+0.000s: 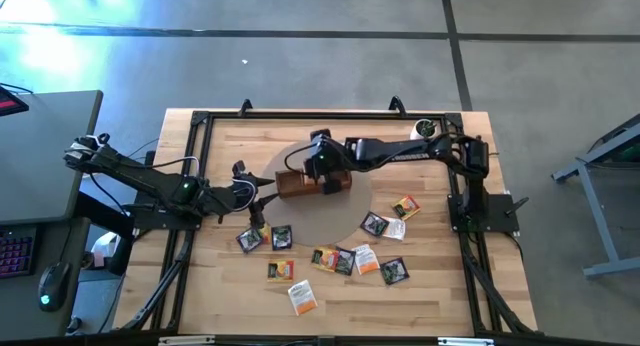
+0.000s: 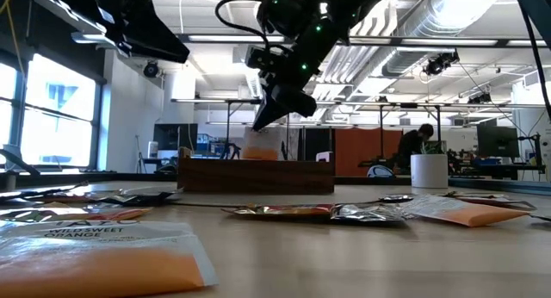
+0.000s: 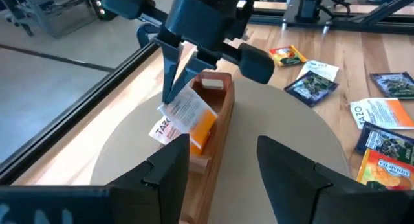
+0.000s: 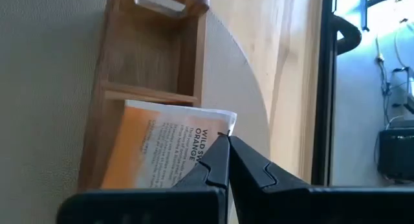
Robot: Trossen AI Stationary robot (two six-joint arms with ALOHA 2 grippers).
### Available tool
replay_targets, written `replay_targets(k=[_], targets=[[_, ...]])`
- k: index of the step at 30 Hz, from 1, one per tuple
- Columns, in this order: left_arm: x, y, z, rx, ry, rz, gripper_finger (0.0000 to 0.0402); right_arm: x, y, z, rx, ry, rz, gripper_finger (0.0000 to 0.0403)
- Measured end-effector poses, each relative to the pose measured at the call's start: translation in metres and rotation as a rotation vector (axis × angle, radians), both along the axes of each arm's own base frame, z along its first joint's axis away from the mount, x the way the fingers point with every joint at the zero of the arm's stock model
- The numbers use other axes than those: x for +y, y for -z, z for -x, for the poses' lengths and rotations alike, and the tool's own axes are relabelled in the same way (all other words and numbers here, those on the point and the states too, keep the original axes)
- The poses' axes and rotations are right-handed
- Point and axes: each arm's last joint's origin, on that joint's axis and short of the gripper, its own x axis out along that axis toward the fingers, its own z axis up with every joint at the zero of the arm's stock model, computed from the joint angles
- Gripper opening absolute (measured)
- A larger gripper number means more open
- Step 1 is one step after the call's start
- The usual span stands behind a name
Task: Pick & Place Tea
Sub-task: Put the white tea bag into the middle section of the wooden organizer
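Tea sachet [image 4: 165,149] pinched at corner by your right gripper [image 4: 226,153], hung over tray [image 4: 116,88] compartment for drop; left gripper [image 3: 223,162] waits spread, empty.

White-and-orange sachet [image 4: 165,149] pinched at its corner in right gripper [image 4: 223,143], hanging tilted; another sachet right beside it in the tray, others on the table, some overlapping.

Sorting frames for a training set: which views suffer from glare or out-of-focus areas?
High view: bluish glare washes the floor at the upper left. Low view: the nearest white-and-orange sachet is blurred, the wooden tray sharper, windows blown out. Right wrist view: bright window glare beyond the table edge, while the held sachet reads clearly.
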Motion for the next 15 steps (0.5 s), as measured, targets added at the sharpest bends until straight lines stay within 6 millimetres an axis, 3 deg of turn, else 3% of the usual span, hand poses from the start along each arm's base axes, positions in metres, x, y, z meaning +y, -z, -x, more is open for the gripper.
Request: replay_targets(k=[15], targets=[[0.000,-0.002,-0.001,-0.014,0.007,-0.009,0.0179,0.005,0.016,0.001,-0.024,-0.101,0.029,0.0019]])
